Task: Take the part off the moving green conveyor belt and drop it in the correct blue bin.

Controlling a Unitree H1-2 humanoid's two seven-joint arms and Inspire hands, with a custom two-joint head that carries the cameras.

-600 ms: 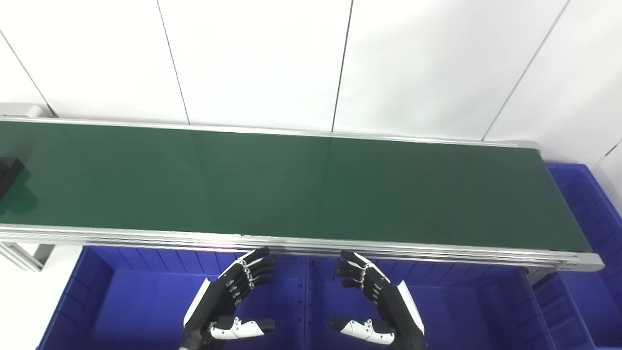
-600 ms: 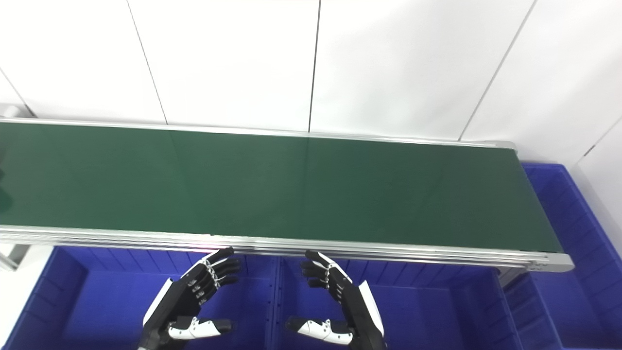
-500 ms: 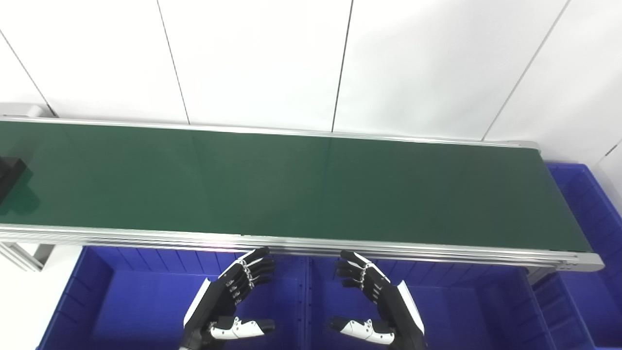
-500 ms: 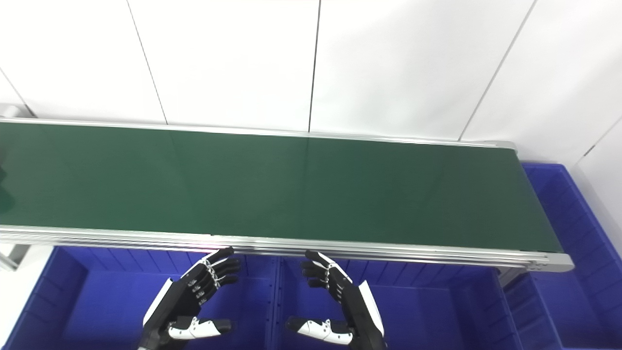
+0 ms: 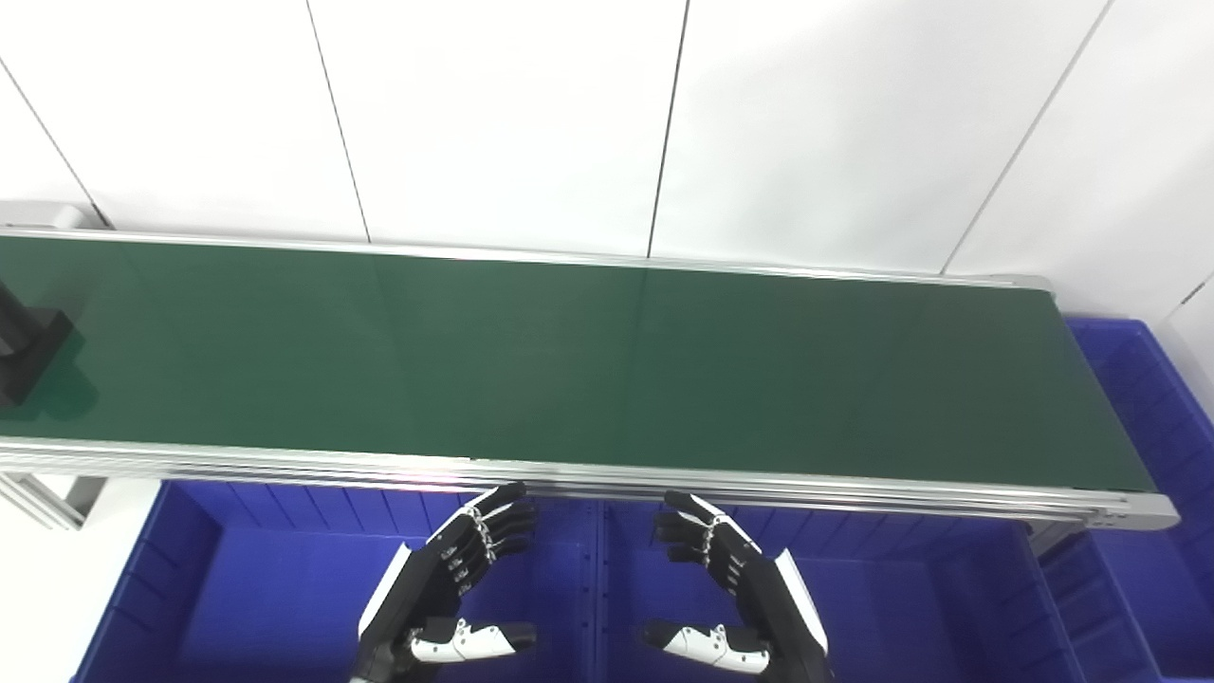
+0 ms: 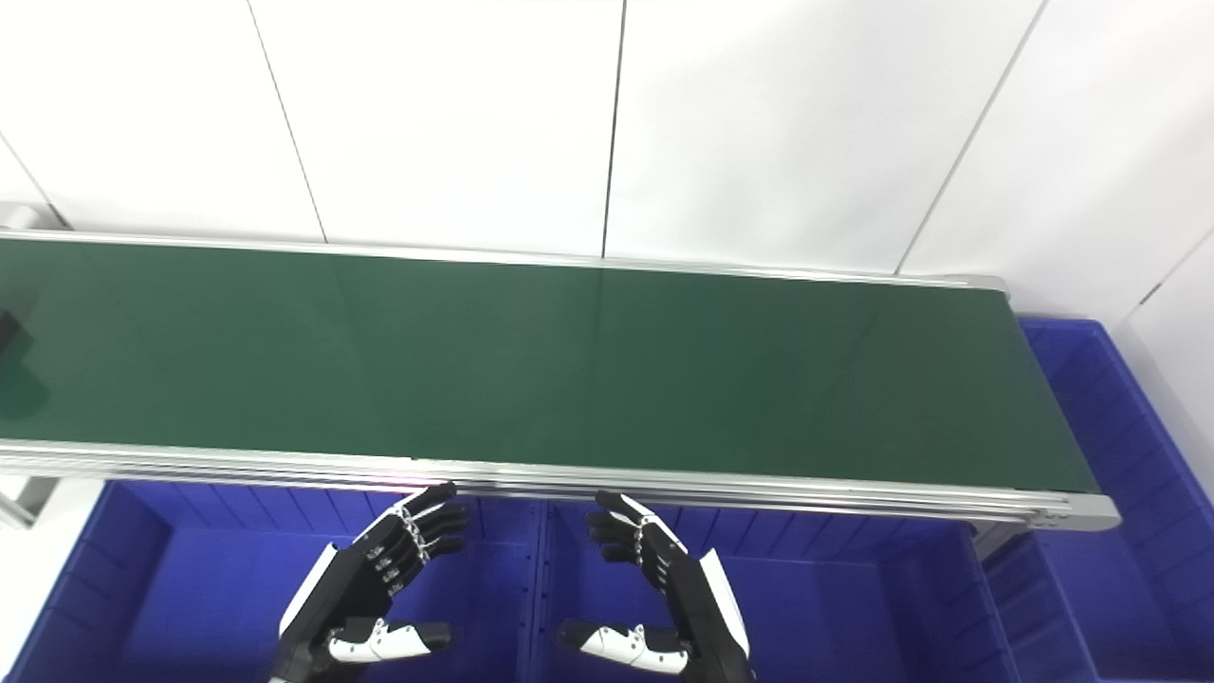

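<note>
Left eye view showed the green conveyor belt running across the middle of the frame, edged by an aluminium rail along its near side and backed by a white panelled wall. At the far left edge of the frame, a black part sat on the belt, cut off by the picture's border so that its full shape could not be told; in the right eye view only a dark sliver of it appeared at the left edge.

Below the belt, along the bottom of the frame, stood blue bins side by side: a left bin and a right bin, their shared walls meeting at the lower centre. Another blue bin stood at the right end of the belt, at the right edge of the frame.

The left hand hovered over the left bin at the lower centre, palm turned inward, fingers apart and slightly curled, holding nothing. The right hand mirrored it over the right bin, likewise spread and empty. Both hands were just short of the rail, well apart from the part.
</note>
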